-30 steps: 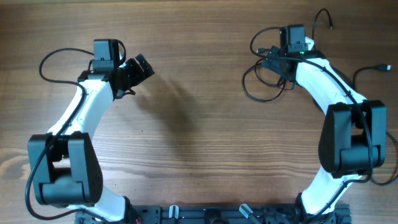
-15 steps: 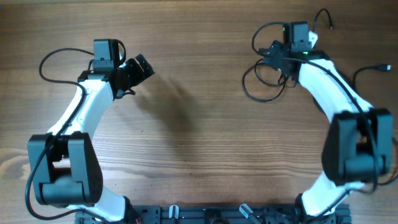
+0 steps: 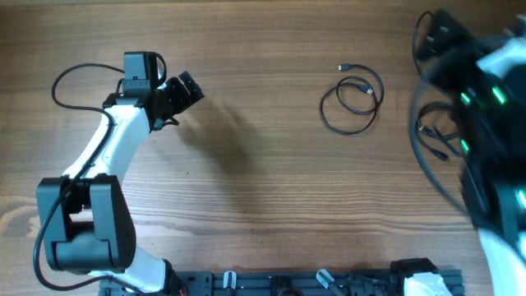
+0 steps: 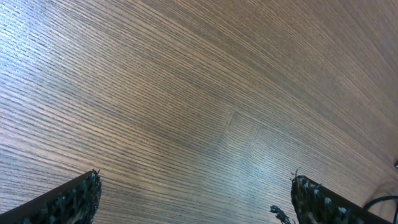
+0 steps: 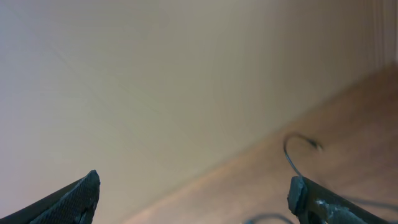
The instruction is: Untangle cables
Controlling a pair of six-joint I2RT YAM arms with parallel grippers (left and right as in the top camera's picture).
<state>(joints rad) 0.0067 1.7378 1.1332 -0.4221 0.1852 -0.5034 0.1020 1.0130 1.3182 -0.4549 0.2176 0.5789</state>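
Overhead, the left jaws hang over the desk [image 3: 263, 164], and only their wrist view shows them spread and empty; the cables [image 3: 353, 103] lie coiled right of centre, untouched. Farther right the right arm [image 3: 485, 99] is blurred, yet its wrist view shows the right jaws spread, facing a pale wall [image 5: 155, 74]

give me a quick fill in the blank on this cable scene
Overhead, the white right arm looks ___, not sharp.
The thin black coiled cable lies on the brown wooden table nearer the ___ arm.
The left arm's fingers stand ___, holding nothing.
Missing: blurred; right; open.
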